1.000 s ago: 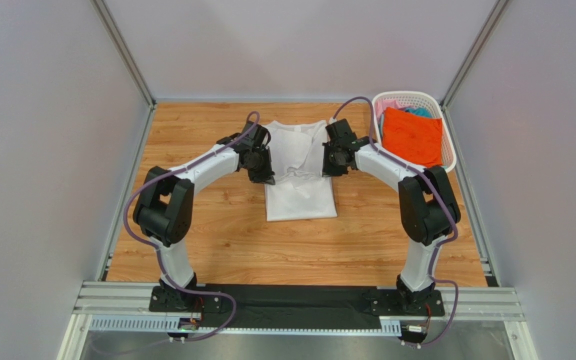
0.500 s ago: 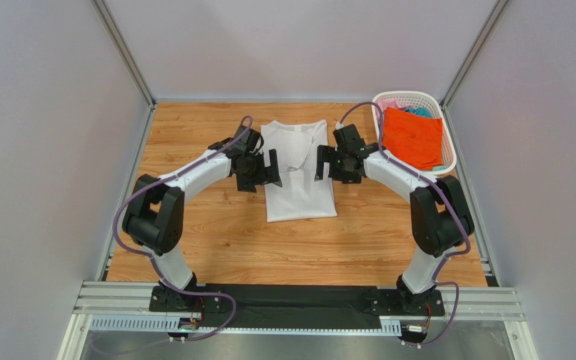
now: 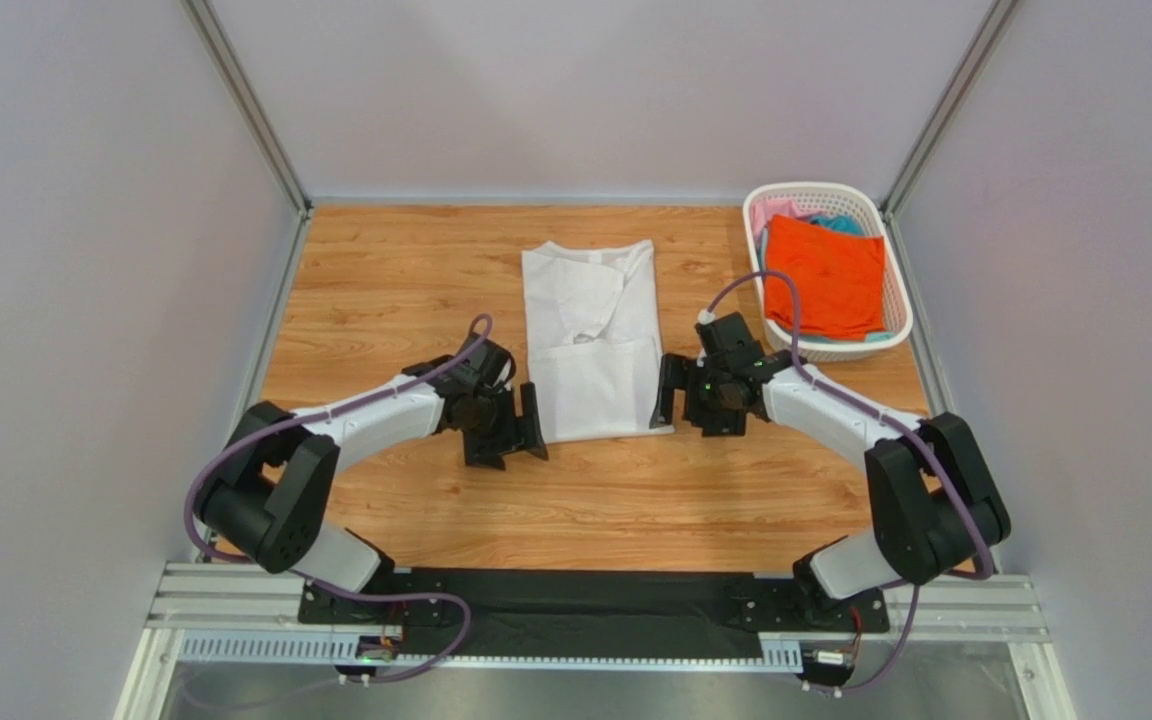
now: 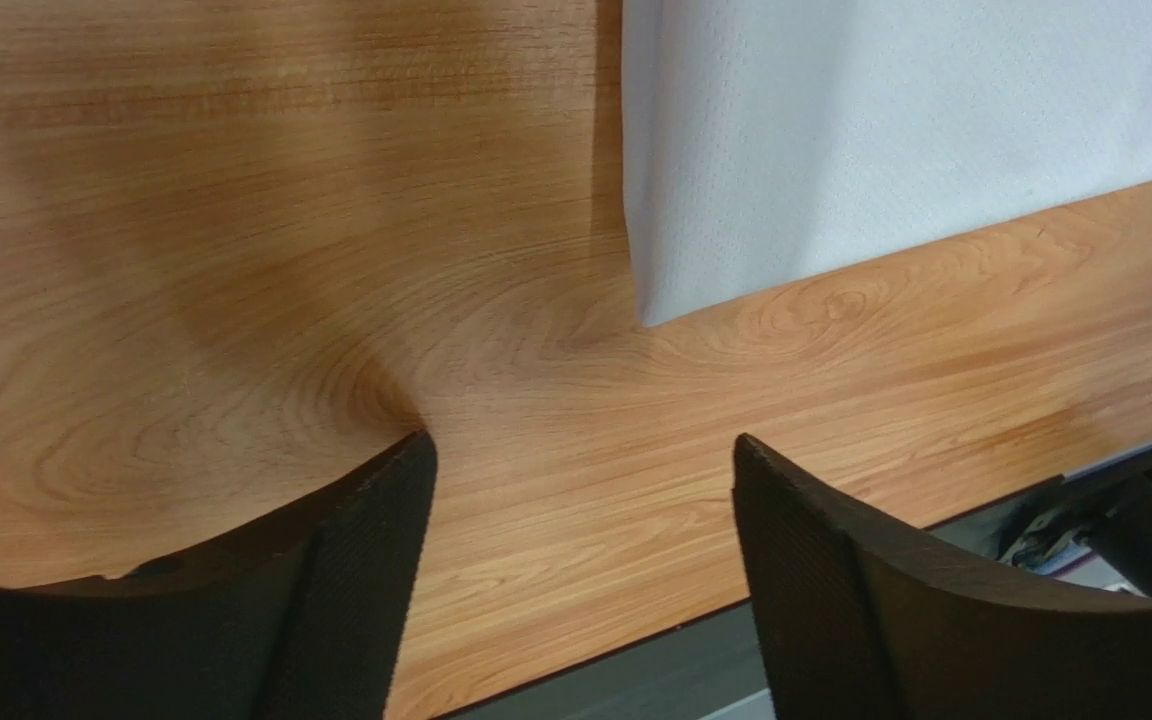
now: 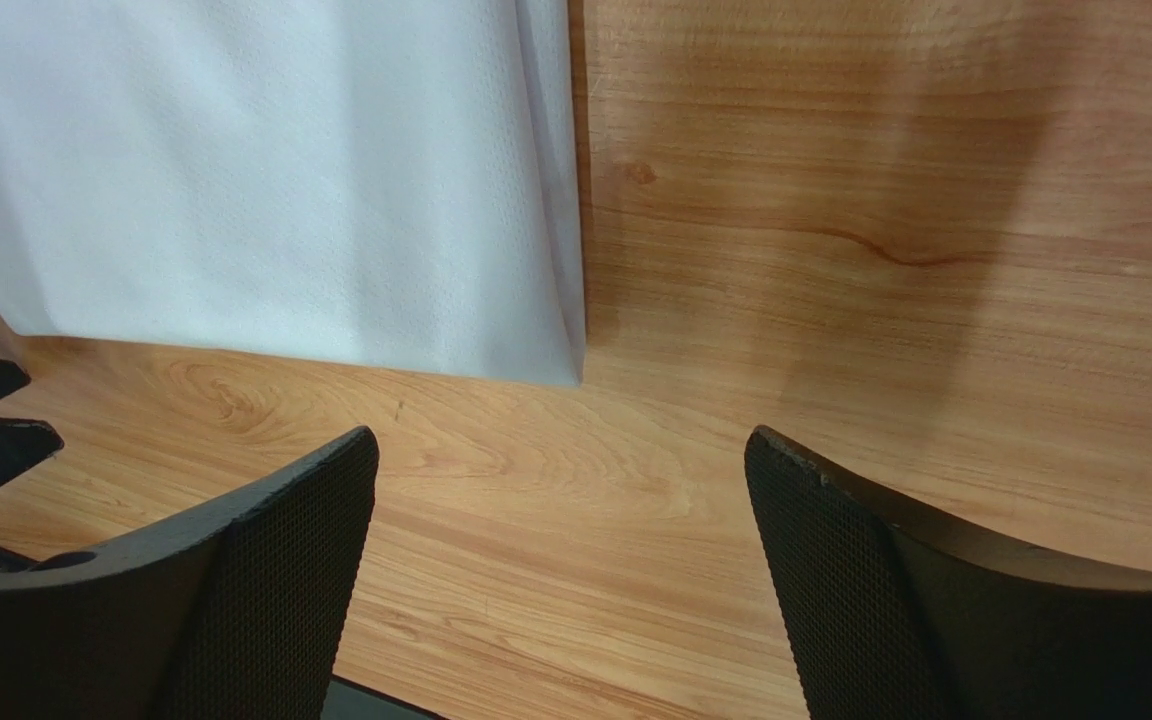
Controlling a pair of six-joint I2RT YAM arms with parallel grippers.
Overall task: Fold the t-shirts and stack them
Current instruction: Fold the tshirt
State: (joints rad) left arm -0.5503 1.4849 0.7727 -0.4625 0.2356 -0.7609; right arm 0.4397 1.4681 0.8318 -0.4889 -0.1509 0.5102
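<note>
A white t-shirt point(image 3: 591, 336) lies folded into a long strip on the middle of the wooden table point(image 3: 387, 285), collar end away from me. Its near left corner point(image 4: 657, 308) shows in the left wrist view and its near right corner point(image 5: 560, 360) in the right wrist view. My left gripper point(image 3: 515, 431) stands open just left of the shirt's near end, with nothing between its fingers point(image 4: 372, 555). On the other side, the right gripper point(image 3: 668, 393) is open and empty too. An orange t-shirt point(image 3: 826, 276) tops pink and teal cloth in the basket.
A white plastic lattice basket point(image 3: 902, 320) stands at the back right corner. Grey walls close in the table on three sides. A black rail point(image 3: 597, 597) with both arm bases runs along the near edge.
Both grippers let go of the white shirt and opened. Both arms then drew back toward me, from the shirt's middle to either side of its near end. The shirt now lies flatter.
</note>
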